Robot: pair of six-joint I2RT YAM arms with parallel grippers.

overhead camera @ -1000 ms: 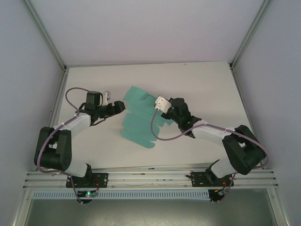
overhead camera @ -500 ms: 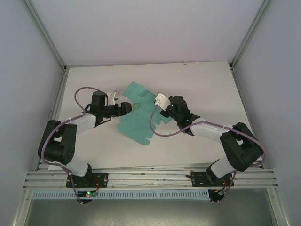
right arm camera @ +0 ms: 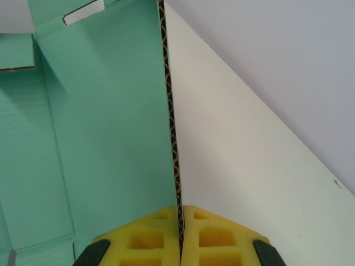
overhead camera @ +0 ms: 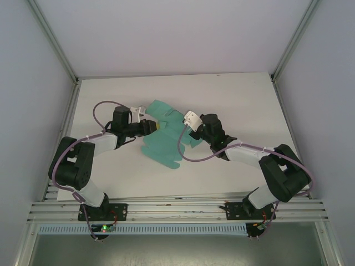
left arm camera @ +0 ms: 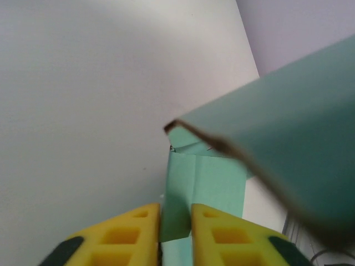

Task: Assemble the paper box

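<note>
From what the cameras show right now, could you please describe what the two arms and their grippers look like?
The left arm and right arm share one build: black rounded joint housings joined by white links, with a mauve cable looping along each. The left gripper and right gripper have yellow fingers moulded with rectangular pockets, black at the outer edges.

Table (overhead camera: pixel 233 94) is plain matte white, nothing fancy. Pale grey walls box it in: back wall (overhead camera: pixel 172 33) on the far side, left wall (overhead camera: pixel 22 111), right wall (overhead camera: pixel 327 111). An aluminium strut climbs from each far corner, left strut (overhead camera: pixel 52 41) and right strut (overhead camera: pixel 294 41). Along the near edge sits a silver grooved rail (overhead camera: pixel 177 208), and just nearer than that a white slotted strip (overhead camera: pixel 177 228).
</note>
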